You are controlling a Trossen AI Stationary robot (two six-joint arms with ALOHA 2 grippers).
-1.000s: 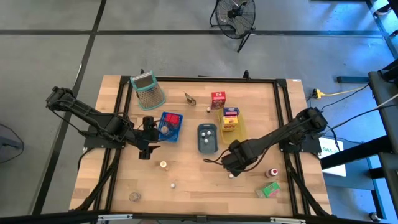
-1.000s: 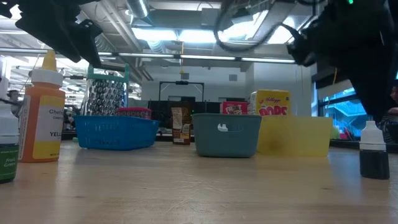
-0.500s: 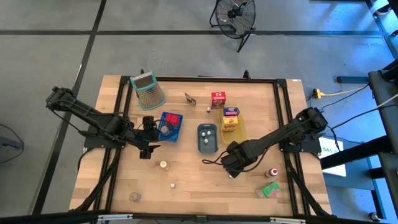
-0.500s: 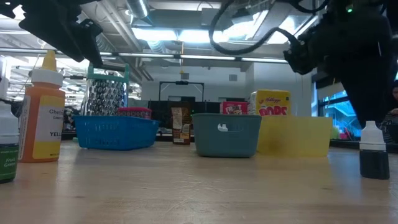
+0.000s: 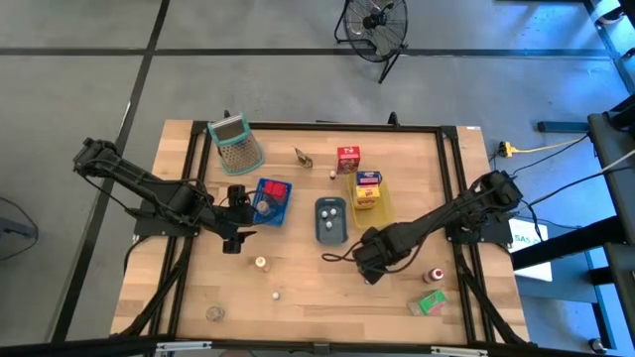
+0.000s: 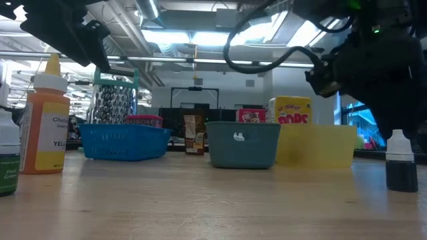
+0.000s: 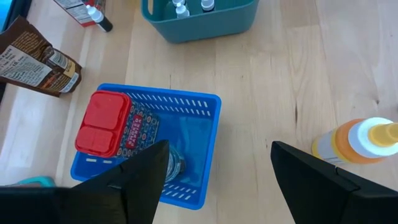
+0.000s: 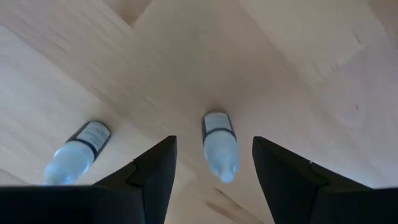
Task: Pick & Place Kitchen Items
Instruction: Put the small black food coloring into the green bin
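Seen from above, the right gripper [image 5: 368, 275] is held over the wooden table [image 5: 308, 297], in front of the grey-blue tray [image 5: 330, 220]. Its fingers [image 8: 155, 171] are spread apart, and nothing is clamped between them. In the right wrist view a small dropper bottle [image 8: 219, 145] is seen standing on the bare wood in the gap between the two fingers, untouched by either. The bottle is pale and whitish, with a narrow tip and a dark band round its body. A second small bottle [image 8: 78, 151] of the same kind stands just beside the gripper, outside one finger.

The left gripper [image 5: 234, 238] is held beside the blue basket [image 5: 270, 201], with its fingers [image 7: 140, 180] likewise apart and nothing gripped. In the left wrist view a red-lidded patterned box [image 7: 115, 124] is seen lying in that basket, and small bottles are stood in the grey-blue tray.

An orange squeeze bottle [image 6: 44, 120] with a yellow label and a pointed cap stands on the table near the left gripper. A yellow cereal carton [image 6: 289, 112] is stood in the yellow tray [image 6: 319, 147], and a red carton [image 5: 347, 158] stands behind it. A green carton [image 5: 431, 301] lies near the front right corner, with a red-capped bottle [image 5: 434, 275] close by. The mesh grater [image 5: 236, 145] stands at the back left.
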